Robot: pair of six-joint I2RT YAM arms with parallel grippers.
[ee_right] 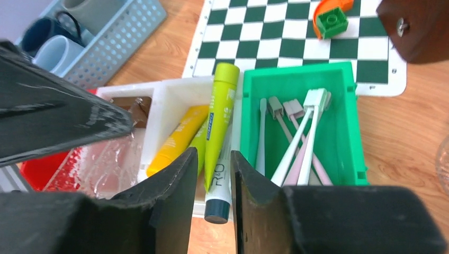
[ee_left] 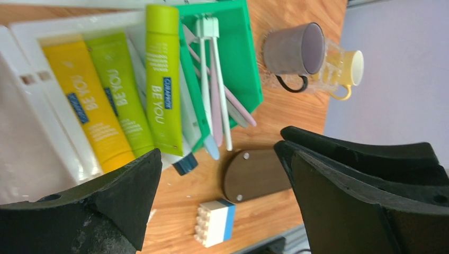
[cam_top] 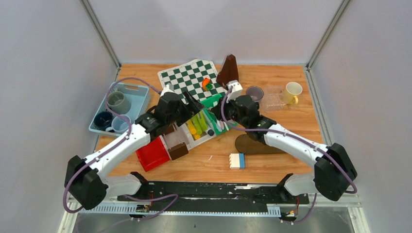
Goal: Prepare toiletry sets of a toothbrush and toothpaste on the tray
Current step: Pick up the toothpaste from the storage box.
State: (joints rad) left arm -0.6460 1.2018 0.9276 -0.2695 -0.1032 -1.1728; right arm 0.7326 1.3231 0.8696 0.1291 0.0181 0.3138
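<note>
Right claw [ee_right: 214, 159] jaws narrowly parted, empty, over tubes [ee_right: 219, 116] in white bin [ee_right: 164, 100]; left claw [ee_left: 219, 153] wide open, empty. Step, likely: picking one. Next: descend, grip, carry to grey mug [ee_left: 294, 50].

Bright, even overhead light fills all three views, leaving only soft, short shadows on the wooden table [cam_top: 214, 160] beneath the arms. The top view is soft in fine detail. In the wrist views the near fingers [ee_right: 164, 206] of the right gripper [ee_right: 213, 159] look soft, and glare washes out the white organizer [ee_left: 32, 63] and glints on clear plastic [ee_right: 106, 159].
</note>
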